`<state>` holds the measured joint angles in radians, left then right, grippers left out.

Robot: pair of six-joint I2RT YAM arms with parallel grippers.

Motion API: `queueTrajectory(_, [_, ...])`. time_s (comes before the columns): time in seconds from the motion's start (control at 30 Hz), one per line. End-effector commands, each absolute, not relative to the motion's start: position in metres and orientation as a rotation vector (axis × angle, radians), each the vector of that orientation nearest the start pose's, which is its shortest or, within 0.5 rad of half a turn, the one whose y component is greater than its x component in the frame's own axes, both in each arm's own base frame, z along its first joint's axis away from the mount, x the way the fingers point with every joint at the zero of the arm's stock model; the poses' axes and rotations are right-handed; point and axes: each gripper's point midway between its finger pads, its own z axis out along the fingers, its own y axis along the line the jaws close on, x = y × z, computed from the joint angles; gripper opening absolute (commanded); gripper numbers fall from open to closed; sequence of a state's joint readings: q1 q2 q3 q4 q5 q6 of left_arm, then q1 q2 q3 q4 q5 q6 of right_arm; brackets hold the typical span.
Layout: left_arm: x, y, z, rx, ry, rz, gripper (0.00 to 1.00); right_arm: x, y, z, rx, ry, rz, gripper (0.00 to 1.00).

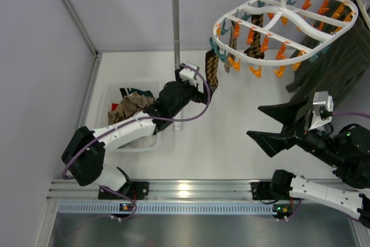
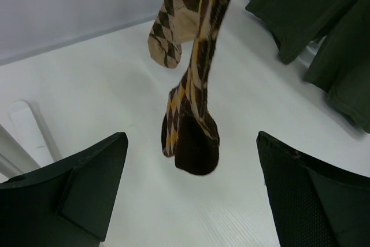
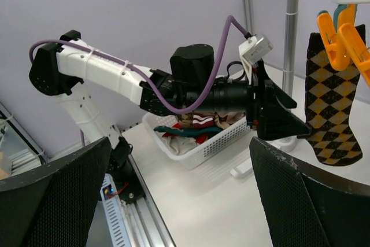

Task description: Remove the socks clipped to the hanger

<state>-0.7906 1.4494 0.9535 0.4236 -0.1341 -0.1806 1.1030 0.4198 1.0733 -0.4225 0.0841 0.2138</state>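
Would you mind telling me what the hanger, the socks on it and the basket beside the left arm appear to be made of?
The hanger: apparently moulded plastic, a smooth white frame with glossy orange and teal clips. The socks: soft knitted fabric, matte, hanging limp with an argyle pattern. The basket: probably white plastic, judging by its fine lattice wall.
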Motion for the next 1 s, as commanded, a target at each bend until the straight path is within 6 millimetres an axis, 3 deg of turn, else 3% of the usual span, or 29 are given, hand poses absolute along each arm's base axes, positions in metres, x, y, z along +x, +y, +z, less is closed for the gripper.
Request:
queueTrajectory(0.0, [0.366,-0.335,0.313,0.349,1.446,-0.672,0.94,0.087,0.167,0.445,-0.543,1.276,1.07,0.99])
queueTrajectory(0.2, [0.387,-0.348,0.305,0.329,1.454,-0.67,0.82,0.082,0.16,0.459,-0.531,1.229,1.092,1.0])
queueTrajectory(0.27, [0.391,-0.349,0.307,0.322,1.455,-0.683,0.73,0.081,0.16,0.46,-0.532,1.227,1.096,0.99])
queueTrajectory(0.3, [0.393,-0.347,0.306,0.305,1.461,-0.69,0.61,0.081,0.16,0.46,-0.534,1.228,1.097,0.99])
queueTrajectory(0.33, [0.395,-0.346,0.309,0.295,1.456,-0.688,0.34,0.08,0.159,0.46,-0.535,1.229,1.096,0.99])
queueTrajectory(0.37, [0.395,-0.344,0.311,0.288,1.454,-0.683,0.22,0.082,0.158,0.459,-0.527,1.234,1.091,0.99])
queueTrajectory(0.47, [0.396,-0.329,0.317,0.219,1.451,-0.642,0.0,0.085,0.154,0.458,-0.498,1.241,1.077,0.99])
queueTrajectory(0.5, [0.392,-0.32,0.327,0.189,1.434,-0.637,0.0,0.086,0.153,0.457,-0.489,1.245,1.071,0.99])
queueTrajectory(0.57, [0.389,-0.303,0.322,0.132,1.447,-0.592,0.0,0.092,0.147,0.458,-0.445,1.255,1.048,1.0])
queueTrajectory(0.6, [0.382,-0.291,0.337,0.098,1.419,-0.596,0.0,0.095,0.146,0.457,-0.432,1.266,1.037,0.99])
queueTrajectory(0.63, [0.377,-0.286,0.339,0.08,1.413,-0.59,0.0,0.095,0.142,0.461,-0.416,1.262,1.031,0.99])
queueTrajectory(0.67, [0.371,-0.278,0.331,0.069,1.427,-0.572,0.0,0.1,0.139,0.461,-0.39,1.275,1.011,0.99])
queueTrajectory(0.7, [0.364,-0.262,0.346,0.017,1.395,-0.553,0.0,0.103,0.138,0.462,-0.378,1.281,0.999,0.99])
queueTrajectory(0.8, [0.337,-0.243,0.355,-0.019,1.363,-0.546,0.0,0.108,0.131,0.468,-0.355,1.292,0.956,0.99])
queueTrajectory(0.97, [0.314,-0.218,0.363,-0.031,1.357,-0.514,0.0,0.117,0.112,0.469,-0.306,1.36,0.86,1.0])
